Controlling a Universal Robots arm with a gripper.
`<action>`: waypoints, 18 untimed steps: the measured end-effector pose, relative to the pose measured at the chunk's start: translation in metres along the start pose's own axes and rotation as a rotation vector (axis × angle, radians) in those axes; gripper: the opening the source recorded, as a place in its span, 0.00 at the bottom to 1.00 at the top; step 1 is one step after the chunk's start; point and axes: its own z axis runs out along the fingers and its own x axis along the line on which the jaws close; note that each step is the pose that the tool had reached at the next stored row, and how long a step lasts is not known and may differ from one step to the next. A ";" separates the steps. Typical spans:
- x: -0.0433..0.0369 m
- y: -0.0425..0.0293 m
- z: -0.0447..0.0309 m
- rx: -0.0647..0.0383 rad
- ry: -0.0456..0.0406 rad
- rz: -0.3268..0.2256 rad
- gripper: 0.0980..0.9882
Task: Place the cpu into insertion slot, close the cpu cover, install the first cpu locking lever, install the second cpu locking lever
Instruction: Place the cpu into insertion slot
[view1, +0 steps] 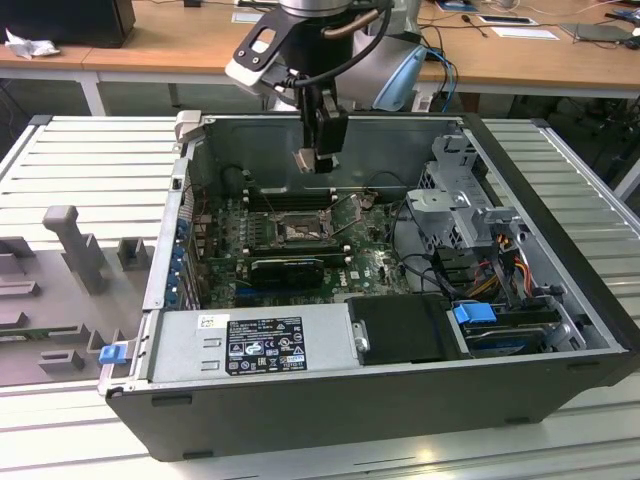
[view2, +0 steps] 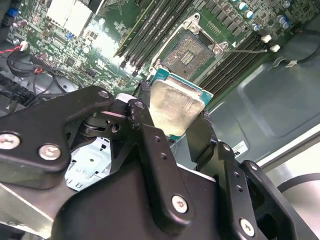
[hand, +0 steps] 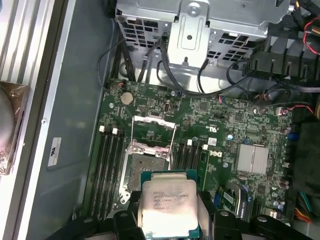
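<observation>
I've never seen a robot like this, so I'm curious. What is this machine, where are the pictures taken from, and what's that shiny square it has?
It is a robot arm with a gripper: two black fingers that pinch like a hand. The exterior view comes from a camera off the arm; both wrist views come from cameras riding on the arm. On the slatted metal table lies an open computer case with a green motherboard inside. The gripper is shut on the cpu, a small silvery square chip, holding it in the air above the board. The insertion slot, a square socket, is uncovered: the cpu cover, a thin metal frame, is flipped open at its edge. The chip is not in the slot yet.
</observation>
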 end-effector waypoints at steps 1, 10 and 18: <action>0.0000 0.0000 0.0001 0.000 -0.0009 0.011 0.48; 0.0000 -0.0005 0.0030 -0.003 -0.0115 0.130 0.48; -0.0002 -0.0018 0.0158 -0.001 -0.0117 0.134 0.48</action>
